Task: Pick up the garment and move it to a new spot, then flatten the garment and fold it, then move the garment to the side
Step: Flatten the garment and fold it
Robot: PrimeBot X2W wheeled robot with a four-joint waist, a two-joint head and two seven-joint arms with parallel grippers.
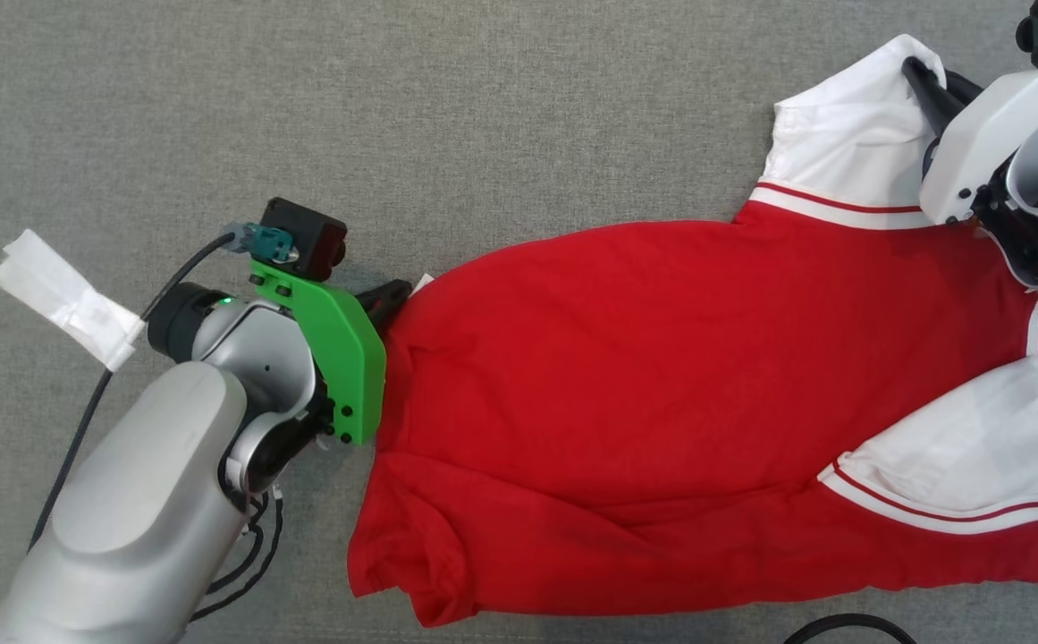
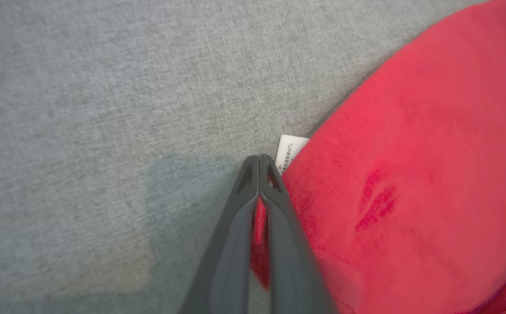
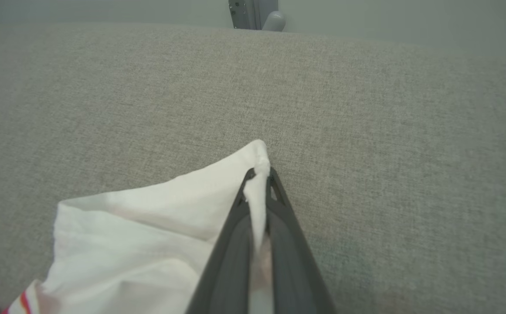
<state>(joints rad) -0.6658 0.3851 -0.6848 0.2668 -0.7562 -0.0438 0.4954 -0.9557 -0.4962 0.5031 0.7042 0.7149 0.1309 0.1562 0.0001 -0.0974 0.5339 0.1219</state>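
Grey fabric surface [image 1: 483, 107] is carrying the red-and-white garment [image 1: 662, 376], its rt end running off-frame. Left gripper [image 2: 259, 165] — mostly hiding behind its green bracket [image 1: 349, 358] in head view — is pinching the garment's red left edge shut; right gripper [image 3: 259, 174] is clamping a white sleeve tip [image 3: 259, 150], upper rt.

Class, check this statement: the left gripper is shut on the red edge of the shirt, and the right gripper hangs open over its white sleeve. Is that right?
Not quite. The right gripper is not open: it is shut on the white sleeve, as the right wrist view shows. The rest stands.
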